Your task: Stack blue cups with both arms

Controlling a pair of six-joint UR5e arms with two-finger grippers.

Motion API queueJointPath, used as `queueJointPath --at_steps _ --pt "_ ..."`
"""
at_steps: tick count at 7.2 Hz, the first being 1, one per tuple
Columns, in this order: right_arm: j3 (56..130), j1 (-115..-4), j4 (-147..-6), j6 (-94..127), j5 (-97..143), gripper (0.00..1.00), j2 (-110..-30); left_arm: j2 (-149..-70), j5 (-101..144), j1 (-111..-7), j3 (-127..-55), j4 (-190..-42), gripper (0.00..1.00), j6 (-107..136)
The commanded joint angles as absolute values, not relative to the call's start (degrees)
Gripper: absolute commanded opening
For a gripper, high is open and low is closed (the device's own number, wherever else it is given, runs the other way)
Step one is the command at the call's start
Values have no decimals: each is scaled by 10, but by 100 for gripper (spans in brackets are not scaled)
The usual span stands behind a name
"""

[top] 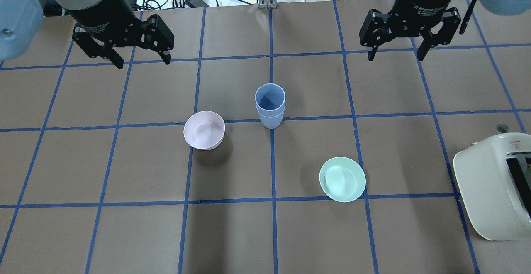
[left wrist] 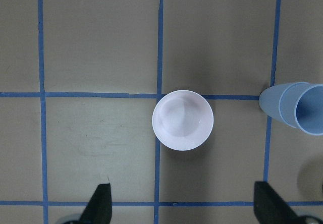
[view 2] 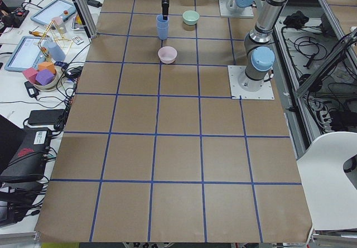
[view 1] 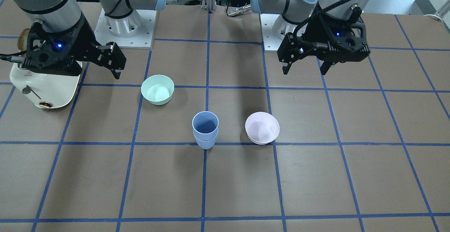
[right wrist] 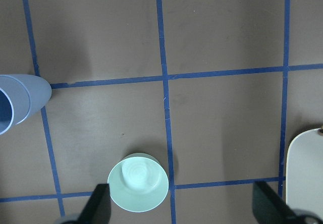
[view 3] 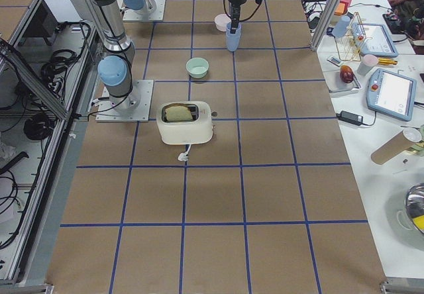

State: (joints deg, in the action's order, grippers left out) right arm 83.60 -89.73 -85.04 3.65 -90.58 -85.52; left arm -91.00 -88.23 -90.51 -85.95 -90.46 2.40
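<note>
Standing stacked, blue cups [top: 270, 118] between left gripper [top: 142, 62], right gripper [top: 395, 57] (well apart).

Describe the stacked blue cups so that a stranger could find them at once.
Start at the brown table with a blue tape grid and go to its middle tape line. There, beside a pale pink plastic bowl, stand two pale blue plastic tumblers, one nested in the other. Unlike the pink bowl and the mint-green plastic bowl, they are tall and narrow.
</note>
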Motion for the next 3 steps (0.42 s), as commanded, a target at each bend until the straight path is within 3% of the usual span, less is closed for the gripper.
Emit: queueJointPath --at_steps 1,3 --pt "841 -897 -852 38 -904 100 -857 -907 -882 -905 -860 -916 100 19" --pt "840 -898 -852 39 -904 100 -858 -905 -882 -905 -860 -916 100 19"
